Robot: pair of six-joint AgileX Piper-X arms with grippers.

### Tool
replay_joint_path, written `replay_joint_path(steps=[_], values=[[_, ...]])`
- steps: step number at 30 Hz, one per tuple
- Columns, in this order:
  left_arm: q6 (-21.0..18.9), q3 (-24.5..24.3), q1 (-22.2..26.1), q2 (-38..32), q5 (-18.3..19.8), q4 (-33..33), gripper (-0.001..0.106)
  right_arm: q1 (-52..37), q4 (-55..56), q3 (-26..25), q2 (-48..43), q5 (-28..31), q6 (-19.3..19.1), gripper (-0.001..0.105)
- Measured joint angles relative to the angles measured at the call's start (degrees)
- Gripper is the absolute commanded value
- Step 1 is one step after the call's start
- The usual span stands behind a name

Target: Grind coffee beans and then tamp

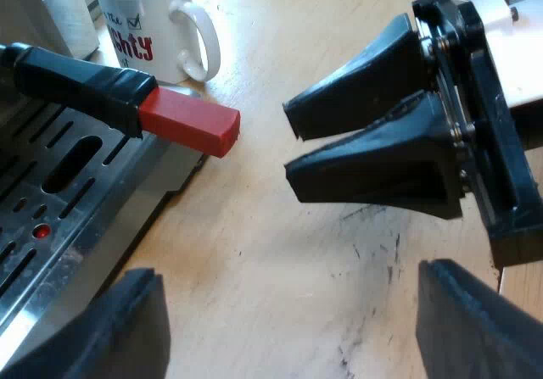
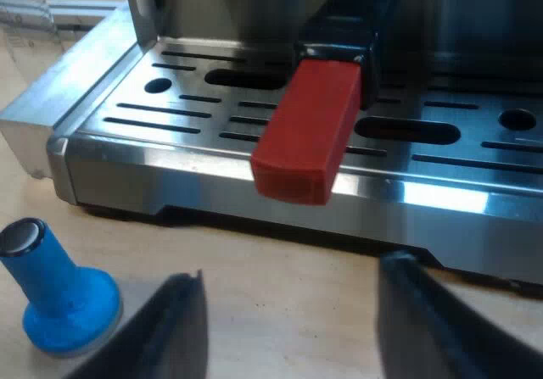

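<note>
The holder's dark handle (image 1: pixel 76 82) juts out from the espresso machine's front over the drip tray (image 1: pixel 51 201), ending in a red block (image 1: pixel 191 123). My right gripper (image 1: pixel 288 142) hovers over the wooden table, its tips pointed at that red end and a short way off it. In the right wrist view the red end (image 2: pixel 305 133) faces me above the tray's edge (image 2: pixel 170 163). There my right gripper (image 2: pixel 293 328) stands open with nothing between its fingers. My left gripper (image 1: pixel 288 337) is open too, empty, low over the table beside the tray.
A white mug (image 1: pixel 157 23) with red and black print stands on the table beyond the handle. A blue tamper (image 2: pixel 55 290) stands upright on the table just before the tray's corner. A clear measuring glass (image 2: pixel 21 14) stands beside the machine.
</note>
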Motion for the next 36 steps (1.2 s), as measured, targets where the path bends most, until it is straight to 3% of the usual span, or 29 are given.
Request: replay_joint_path(steps=[3,12,24,36], values=[[0.00,0.00,0.00,0.00,0.00,0.00,0.064,0.00,-1.18,0.00,0.70,0.00,0.00,0.021],[0.00,0.00,0.00,0.00,0.00,0.00,0.064,0.00,-2.08,0.00,1.26,3.49,0.00,0.021],[0.00,0.00,0.00,0.00,0.00,0.00,0.064,-1.75,-4.39,0.00,1.26,3.41,0.00,0.021],[0.00,0.00,0.00,0.00,0.33,0.00,0.064,-3.76,-4.75,0.00,1.26,-1.04,-4.48,0.021]])
